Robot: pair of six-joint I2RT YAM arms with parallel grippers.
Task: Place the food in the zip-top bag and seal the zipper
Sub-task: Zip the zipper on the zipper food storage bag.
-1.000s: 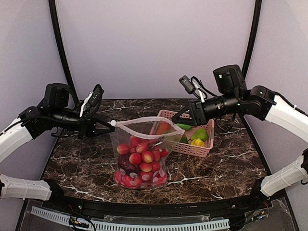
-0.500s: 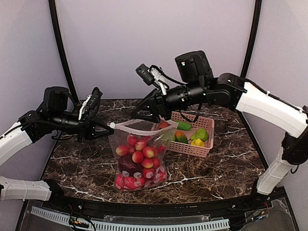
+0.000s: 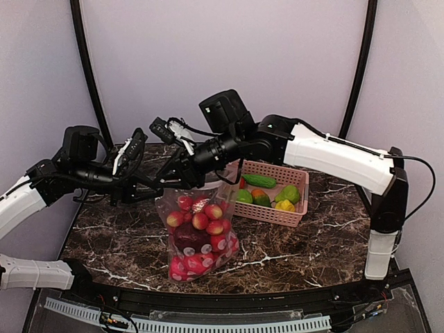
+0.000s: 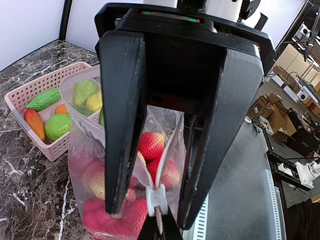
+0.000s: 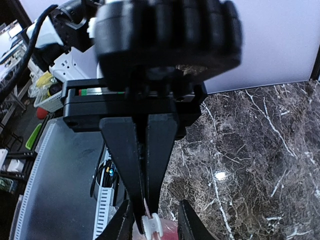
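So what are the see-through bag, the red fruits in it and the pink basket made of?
The bag looks like thin clear plastic film: it creases, sags and shows its contents. The fruits seem to be hard glossy plastic, judging by their bright highlights, though rubber or foam can't be excluded. The basket appears to be moulded matte pink plastic with a lattice wall.

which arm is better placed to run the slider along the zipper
right: the right tool is open astride the white slider, probably one close and pull away; the left tool is shut on the zip-top bag edge, anchoring it
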